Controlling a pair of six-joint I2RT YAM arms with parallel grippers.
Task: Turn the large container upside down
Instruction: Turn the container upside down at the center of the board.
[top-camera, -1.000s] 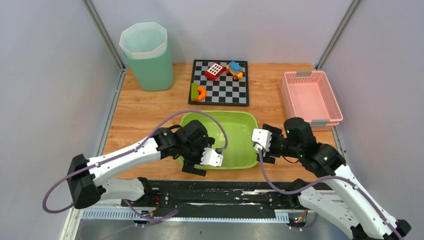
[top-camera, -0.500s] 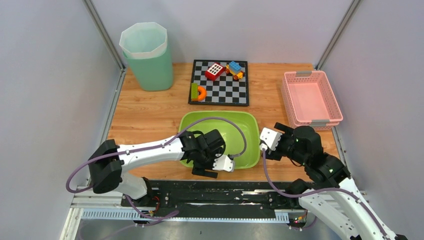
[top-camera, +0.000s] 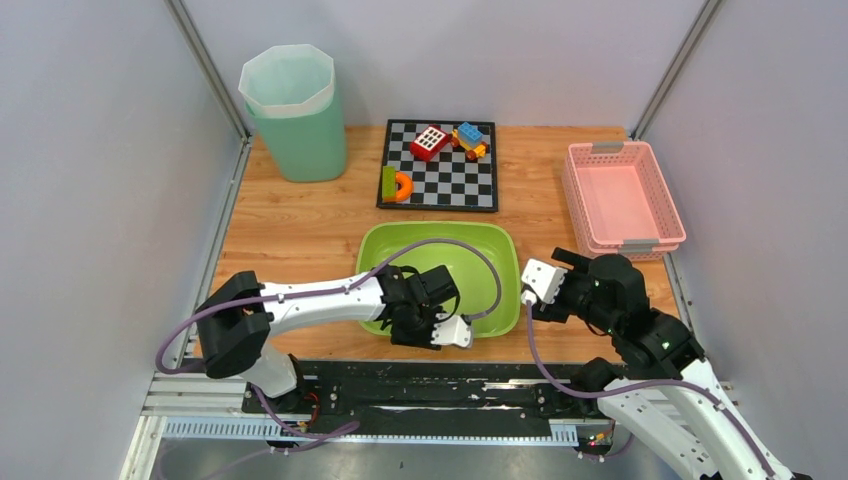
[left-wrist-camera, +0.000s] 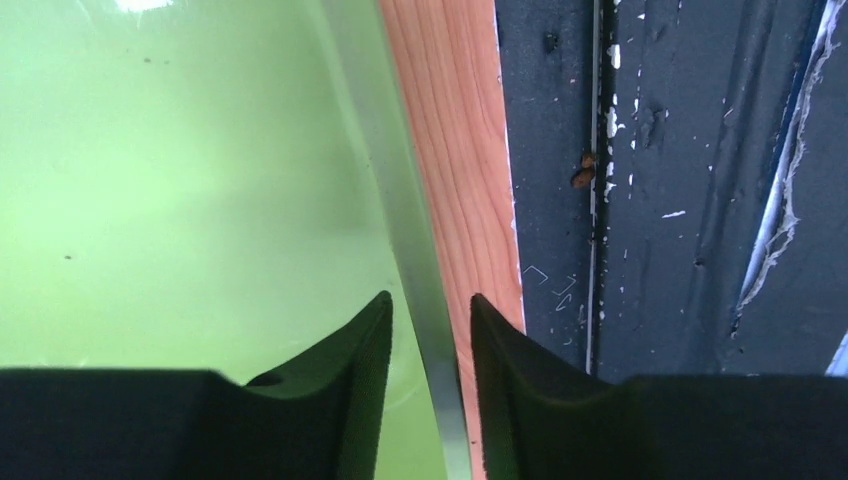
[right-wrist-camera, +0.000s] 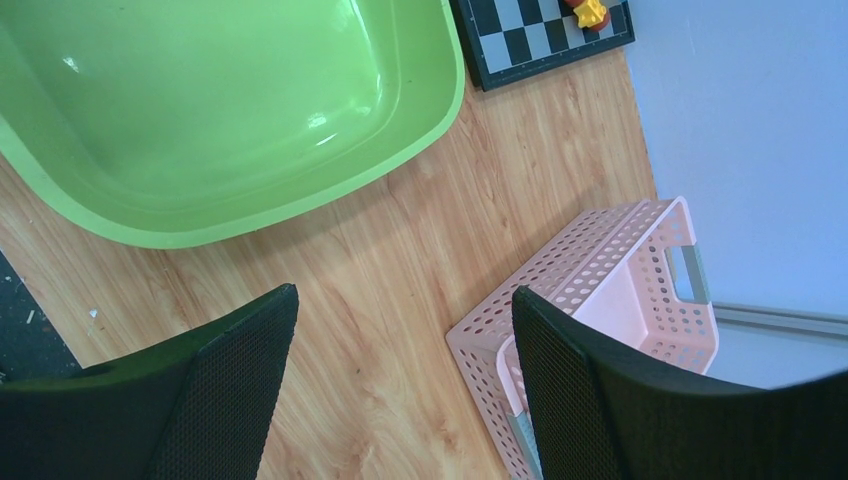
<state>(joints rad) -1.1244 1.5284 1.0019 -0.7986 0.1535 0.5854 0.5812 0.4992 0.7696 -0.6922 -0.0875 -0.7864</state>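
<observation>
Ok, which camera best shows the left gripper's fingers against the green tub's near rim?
Left wrist view: the near rim of the green tub runs between the fingers of the left gripper, one each side; contact unclear. Top view has the gripper over that rim, fingers hidden. Right wrist view shows only the tub's right side.

Seen from overhead, the left gripper (top-camera: 422, 335) and its arm cover the near rim of the green container (top-camera: 440, 228) at lower centre. The right arm (top-camera: 650, 335) runs off the bottom right corner. The toy blocks (top-camera: 448, 140) on the checkerboard (top-camera: 470, 190) are clear enough for us to make out.

In the left wrist view, the top and left edges crop the container, and we cannot tell whether the fingers (left-wrist-camera: 350, 380) press its rim.

In the right wrist view, one finger (right-wrist-camera: 600, 400) of the right gripper (right-wrist-camera: 405, 295) hides part of the pink basket (right-wrist-camera: 600, 270).
</observation>
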